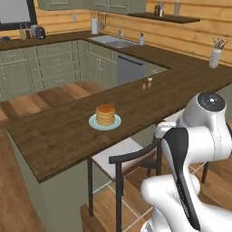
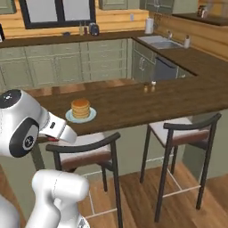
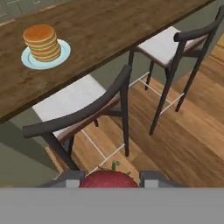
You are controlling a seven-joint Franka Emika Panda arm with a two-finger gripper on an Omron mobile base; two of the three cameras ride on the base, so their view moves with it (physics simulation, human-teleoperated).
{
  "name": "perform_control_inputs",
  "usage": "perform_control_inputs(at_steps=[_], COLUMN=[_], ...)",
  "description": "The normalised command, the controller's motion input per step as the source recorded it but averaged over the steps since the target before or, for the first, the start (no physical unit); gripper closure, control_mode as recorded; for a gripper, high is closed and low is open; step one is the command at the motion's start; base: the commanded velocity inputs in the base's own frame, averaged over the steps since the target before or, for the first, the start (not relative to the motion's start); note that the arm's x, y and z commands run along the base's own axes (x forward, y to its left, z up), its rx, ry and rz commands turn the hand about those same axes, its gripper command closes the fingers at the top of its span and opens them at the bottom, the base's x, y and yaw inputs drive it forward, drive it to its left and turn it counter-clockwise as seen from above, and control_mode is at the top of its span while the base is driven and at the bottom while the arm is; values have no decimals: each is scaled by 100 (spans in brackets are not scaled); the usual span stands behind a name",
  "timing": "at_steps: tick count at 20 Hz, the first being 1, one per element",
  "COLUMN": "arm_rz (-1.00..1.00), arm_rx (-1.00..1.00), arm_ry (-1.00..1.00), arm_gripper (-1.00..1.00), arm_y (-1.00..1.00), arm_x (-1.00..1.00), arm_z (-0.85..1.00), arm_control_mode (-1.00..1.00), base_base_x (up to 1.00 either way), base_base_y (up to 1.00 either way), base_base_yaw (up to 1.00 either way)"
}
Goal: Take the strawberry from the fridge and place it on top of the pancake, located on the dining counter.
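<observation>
Strawberry (image 3: 108,179) sits at the six o'clock edge of my hand view, red with a bit of green stem on top, wedged between the two finger tips, so I read the gripper (image 3: 109,180) as clamped on the strawberry. From there the pancake (image 3: 42,42) lies up at about eleven o'clock, well apart from the berry, a golden-brown stack on a pale blue plate (image 3: 63,53) resting on the dining counter (image 3: 122,26). In the hand view, a dark chair (image 3: 83,114) with a pale seat stands between the gripper and the counter edge, its curved backrest running across the middle of the picture, and a second chair (image 3: 192,39) stands at two o'clock. Below both I see wooden floor. In the left base view the pancake (image 1: 105,114) sits near the middle of the counter (image 1: 54,136), at roughly ten o'clock from the arm's white wrist, with the chair (image 1: 131,158) tucked under the counter edge just beside the arm. Two small shakers (image 1: 147,83) stand farther along the counter at about two o'clock from the stack. In the right base view the stack (image 2: 80,108) is at one o'clock from the arm's elbow, a small red spot under the arm may be the berry, and the two chairs (image 2: 89,151) line the near side of the counter (image 2: 147,104).
</observation>
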Motion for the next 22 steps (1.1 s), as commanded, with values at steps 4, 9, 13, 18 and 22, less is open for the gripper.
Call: perform_control_inputs(at_steps=[4, 9, 13, 18, 22], arm_rz=[0, 0, 0, 0, 0], arm_rx=[0, 0, 0, 0, 0], arm_ry=[0, 0, 0, 0, 0], arm_gripper=[100, 100, 100, 100, 100], arm_y=[0, 0, 0, 0, 0], arm_x=[0, 0, 0, 0, 0], arm_z=[0, 0, 0, 0, 0], arm_control_mode=[100, 100, 100, 100, 100], base_base_x=[13, 9, 35, 55, 35], base_base_y=[-54, -78, -59, 11, 57], base_base_yaw=[85, 60, 2, -6, 0])
